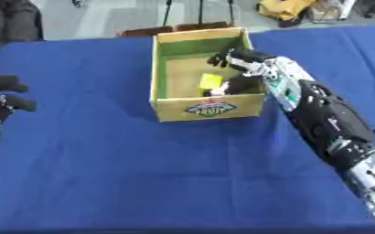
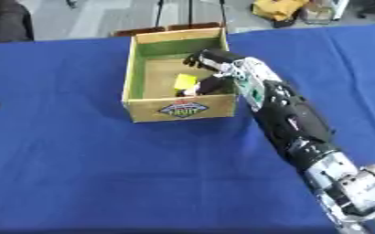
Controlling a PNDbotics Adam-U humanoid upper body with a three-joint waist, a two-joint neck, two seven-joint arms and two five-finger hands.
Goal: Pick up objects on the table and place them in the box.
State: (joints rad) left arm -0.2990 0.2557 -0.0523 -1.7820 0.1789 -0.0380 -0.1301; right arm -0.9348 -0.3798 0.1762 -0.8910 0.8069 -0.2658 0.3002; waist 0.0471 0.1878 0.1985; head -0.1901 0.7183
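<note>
Blue cloth covers surface [image 1: 103,173]. My right hand [image 1: 237,68] reaches over right wall into box [image 1: 211,108], fingers spread open inside; cannot tell whether they hold anything. Yellow item [image 1: 211,81] lies on box floor just left of that hand, small white-red bit beside it. My left hand [image 1: 2,98] sits well apart at left edge, fingers relaxed, holding nothing.

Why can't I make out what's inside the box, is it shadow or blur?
Both: in the left eye view the right hand shades the green-lined cardboard box, so only a yellow item reads; in the right eye view the dark shape beside it is soft and smeared.
</note>
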